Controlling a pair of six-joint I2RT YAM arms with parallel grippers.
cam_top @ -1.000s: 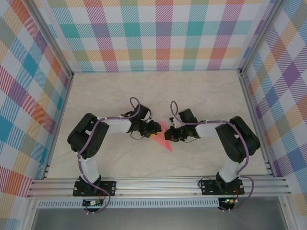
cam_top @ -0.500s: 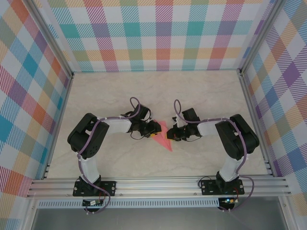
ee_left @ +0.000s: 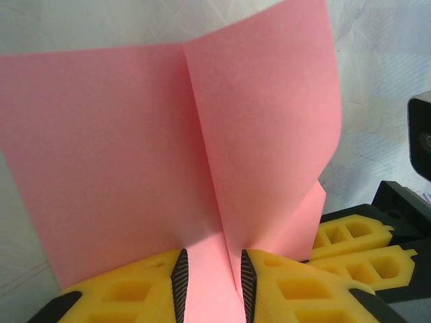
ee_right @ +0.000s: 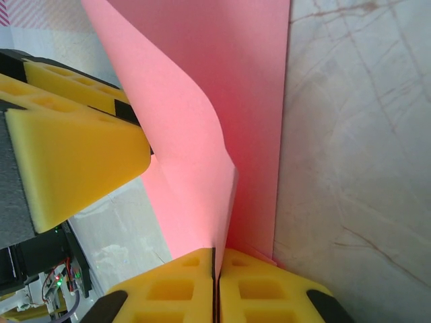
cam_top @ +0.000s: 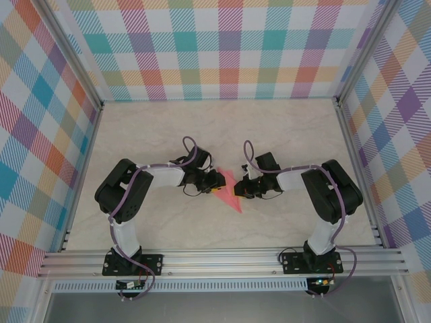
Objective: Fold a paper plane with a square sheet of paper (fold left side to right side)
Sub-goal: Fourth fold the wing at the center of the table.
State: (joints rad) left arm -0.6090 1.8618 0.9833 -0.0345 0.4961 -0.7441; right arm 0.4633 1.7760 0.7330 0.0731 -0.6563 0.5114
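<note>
Item: square sheet of paper (cam_top: 230, 190), salmon-pink, part-folded along a centre crease, one flap raised and curling. Location: middle of the tabletop (cam_top: 269, 128), between the two arms, its pointed end toward the near edge. At its right, right end effector (ee_right: 214, 259), fingers pressed together, pinching the raised flap's edge. At its left, left end effector (ee_left: 212, 272), pads slightly spread, paper running between them

You see the pink paper (cam_top: 232, 199) on the worktop (cam_top: 168, 134) as a narrow wedge pointing toward the arm bases. The left end effector (cam_top: 216, 187) meets its left edge, the right end effector (cam_top: 240, 190) its right edge. Both arms bend inward, elbows out.
</note>
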